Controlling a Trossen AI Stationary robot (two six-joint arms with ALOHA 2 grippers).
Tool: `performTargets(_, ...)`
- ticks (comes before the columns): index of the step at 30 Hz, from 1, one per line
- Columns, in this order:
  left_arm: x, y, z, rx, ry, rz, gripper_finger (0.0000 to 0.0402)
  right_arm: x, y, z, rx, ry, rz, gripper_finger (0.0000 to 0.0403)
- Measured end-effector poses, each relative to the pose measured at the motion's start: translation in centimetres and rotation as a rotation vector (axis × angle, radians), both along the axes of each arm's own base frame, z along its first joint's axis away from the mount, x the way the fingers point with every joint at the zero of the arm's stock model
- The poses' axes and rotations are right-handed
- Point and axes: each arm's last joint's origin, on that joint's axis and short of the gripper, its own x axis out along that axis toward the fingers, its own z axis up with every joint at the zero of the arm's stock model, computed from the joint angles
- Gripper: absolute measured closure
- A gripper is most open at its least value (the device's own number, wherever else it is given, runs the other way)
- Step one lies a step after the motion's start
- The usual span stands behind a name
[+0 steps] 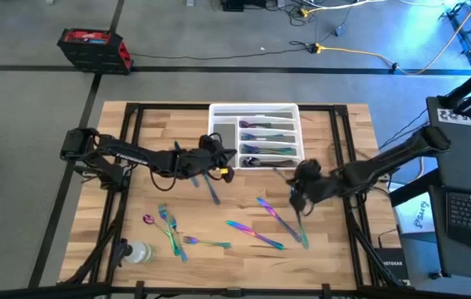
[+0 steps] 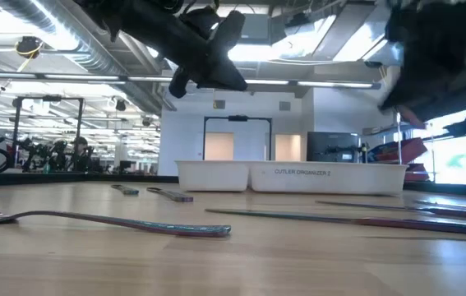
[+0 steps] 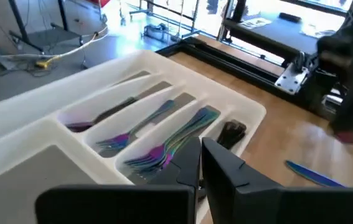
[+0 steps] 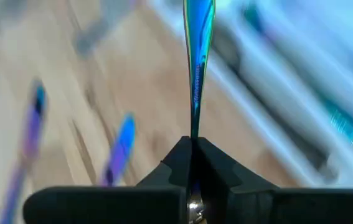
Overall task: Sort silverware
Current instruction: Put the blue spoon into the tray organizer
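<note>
Clamping a slim iridescent piece by one end, the right gripper has its fingers pressed tight together with the metal running straight out between them; whether it is a knife, fork or spoon cannot be told. From above, that gripper hangs over the table just off the tray's near right corner, a sensible spot for carrying a piece across to a slot. The left gripper sits at the tray's near left edge, its fingers shut with nothing visible between them; a slim piece lies or hangs just below it, and whether the two touch cannot be made out. The tray's long slots already hold sorted pieces: forks lie side by side with tines together, and further handles lie in some of the other rows, so like goes with like. The rest of the silverware is loose on the wood: a cluster near the bottle at the front left, and several pieces fanned across the front middle and right. Judging by that, the sort is well begun but far from finished, and the gripped piece likely wants matching to its slot.
</note>
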Motion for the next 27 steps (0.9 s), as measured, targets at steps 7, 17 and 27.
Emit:
performTargets(7, 0.6, 0.2, 0.9, -0.11, -0.117, -0.278, 0.0386, -1.6, -2.4, 3.8, 0.02, -0.569, 0.094, 0.0402)
performTargets(17, 2.1, 0.5, 2.6, -0.013, -0.22, -0.664, 0.0243, 0.4, -5.5, 5.6, -0.08, -0.767, 0.365, 0.0402)
performTargets(27, 5.3, 1.2, 1.7, -0.035, -0.202, -0.659, 0.0141, 5.4, -7.8, 5.6, -0.035, -0.708, 0.656, 0.0403)
